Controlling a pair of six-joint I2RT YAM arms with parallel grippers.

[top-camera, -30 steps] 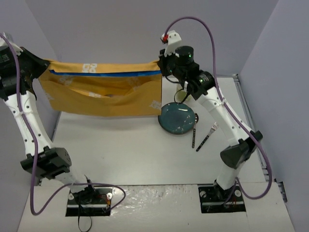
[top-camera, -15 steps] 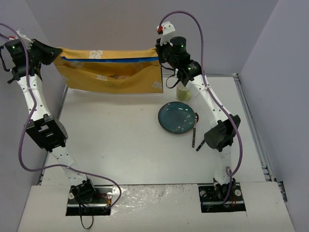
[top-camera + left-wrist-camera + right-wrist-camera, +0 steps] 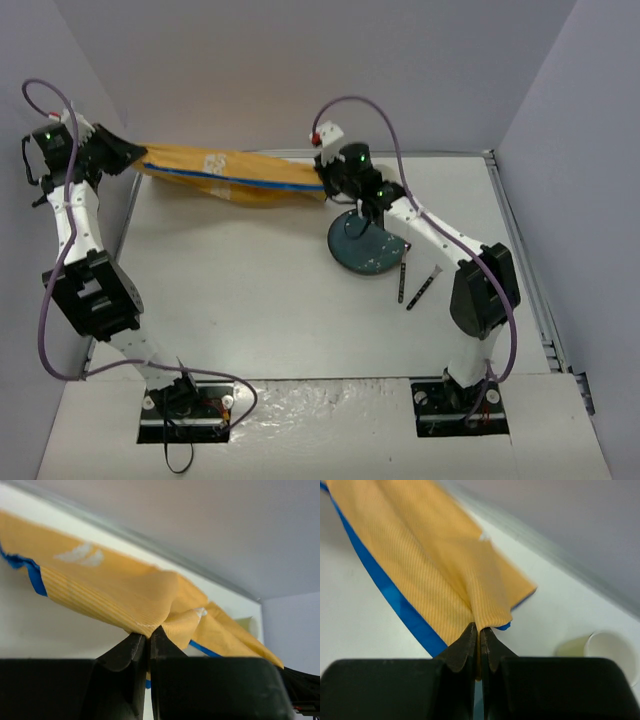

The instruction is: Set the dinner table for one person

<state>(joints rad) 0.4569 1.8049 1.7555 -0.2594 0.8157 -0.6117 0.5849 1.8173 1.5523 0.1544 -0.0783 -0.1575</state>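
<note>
Barely begun: orange placemat (image 3: 235,175) pinched at both ends by left gripper (image 3: 148,635) and right gripper (image 3: 479,630), slung over dinner table's (image 3: 250,300) far edge; plate (image 3: 360,255), fork (image 3: 428,285), possibly knife (image 3: 401,282) unarranged nearer right edge.

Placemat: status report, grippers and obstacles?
Left gripper shut on placemat corner. Right gripper shut on other end. Placemat slung between them above dinner table. Plate near right end.

One white worktop (image 3: 250,300). One orange-yellow placemat (image 3: 240,175) with a blue edge. One teal plate (image 3: 362,256). One fork (image 3: 425,288), right of the plate. One dark slim utensil (image 3: 402,283) between plate and fork, kind unclear. One pale cup (image 3: 602,652). Two tools: left tool (image 3: 148,632), right tool (image 3: 480,629).
</note>
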